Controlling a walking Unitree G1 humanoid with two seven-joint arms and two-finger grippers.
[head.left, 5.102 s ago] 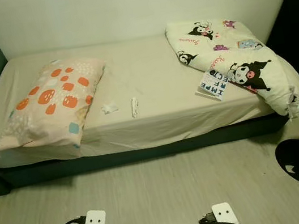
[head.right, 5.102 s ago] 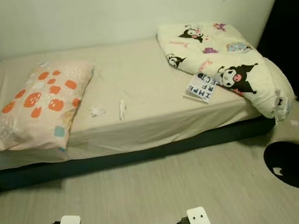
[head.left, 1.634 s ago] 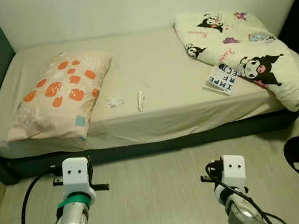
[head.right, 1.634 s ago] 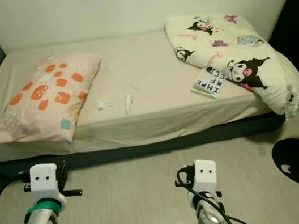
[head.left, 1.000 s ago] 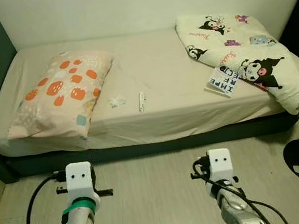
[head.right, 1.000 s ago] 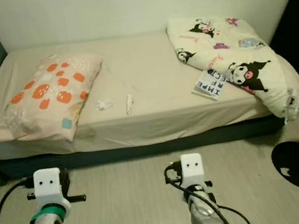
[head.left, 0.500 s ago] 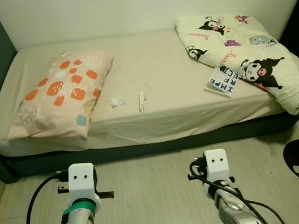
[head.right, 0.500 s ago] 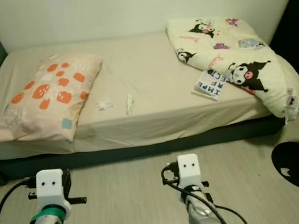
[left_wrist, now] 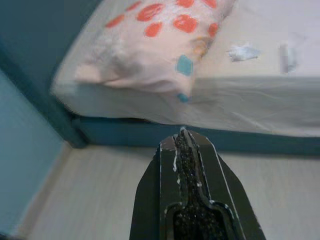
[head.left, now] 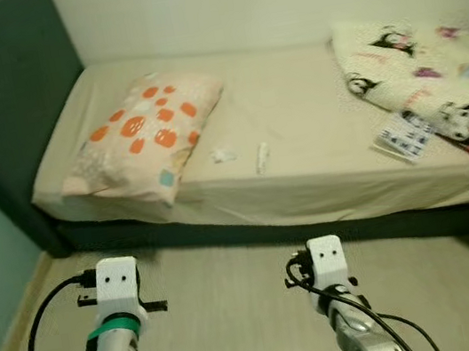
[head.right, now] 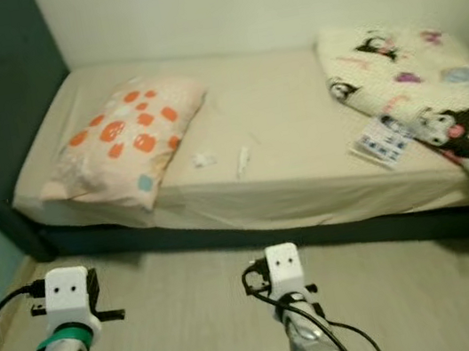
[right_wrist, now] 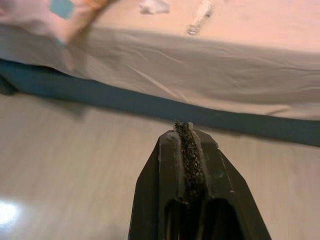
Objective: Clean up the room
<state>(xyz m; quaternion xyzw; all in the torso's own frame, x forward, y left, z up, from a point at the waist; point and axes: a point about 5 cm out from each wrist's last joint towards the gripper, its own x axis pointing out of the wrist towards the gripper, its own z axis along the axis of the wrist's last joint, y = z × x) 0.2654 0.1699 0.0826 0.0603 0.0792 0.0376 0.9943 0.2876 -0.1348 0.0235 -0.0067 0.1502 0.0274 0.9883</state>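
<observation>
- Standing on the floor short of the bed, the robot holds both arms forward and low — a ready posture, I judge, for an approach not yet finished.
- Left hand is clenched on nothing, fingers pressed together, aimed at the bed's edge below the spotted pillow.
- Right hand is likewise clenched and empty, pointing at the bed frame beneath the litter.
- Crumpled tissue and a small white wrapper lie near each other on the sheet, just beside the pillow — probably the first things to clear.
- Cartoon-print blanket sits bunched at the far end, a booklet against it.
</observation>
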